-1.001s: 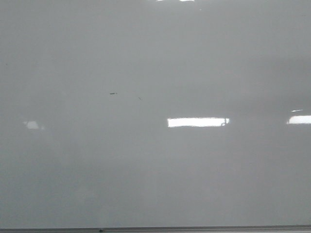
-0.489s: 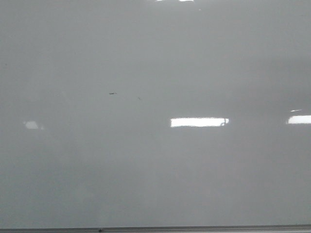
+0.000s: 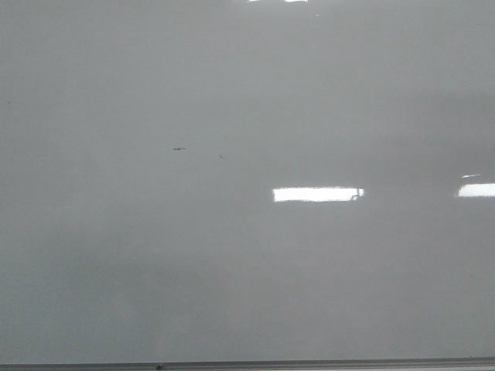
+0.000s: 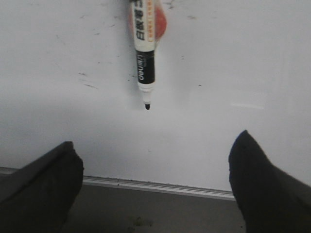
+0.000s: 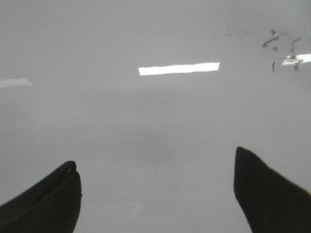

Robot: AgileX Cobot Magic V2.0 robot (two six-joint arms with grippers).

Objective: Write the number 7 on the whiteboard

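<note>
Front view: filled edge to edge by the whiteboard (image 3: 247,270), glossy and pale grey, with its thin grey bottom edge (image 3: 325,363) along the foot of the picture. On the surface only a short dark speck (image 3: 179,148) left of centre and a fainter speck (image 3: 221,156) just beside it to the right. Bright rectangular reflection (image 3: 317,194) right of centre, a second one (image 3: 476,189) at the right margin. Neither arm in this view.

Left wrist view: left hand (image 4: 155,141) open wide, dark fingers (image 4: 43,189) well apart, nothing between them, hovering before the board's lower part. Ahead of it, against the board, a marker (image 4: 145,48) with white and black barrel, cap off, black tip (image 4: 147,106) pointing toward the hand and well clear of both fingers. Upper end cut off by the picture's edge, so cannot tell what holds it, nor whether the tip touches the surface. Behind the barrel, something orange (image 4: 163,22), blurred. Between the fingers, the board's grey frame (image 4: 155,187) and a darker surface (image 4: 146,213) beyond it.

Right wrist view: right hand (image 5: 156,158) likewise spread open and empty, facing bare board. A strip of reflected light (image 5: 179,68), dark smudges (image 5: 279,41) off to one corner, and a faint hairline scratch (image 5: 154,165) between the fingers.
</note>
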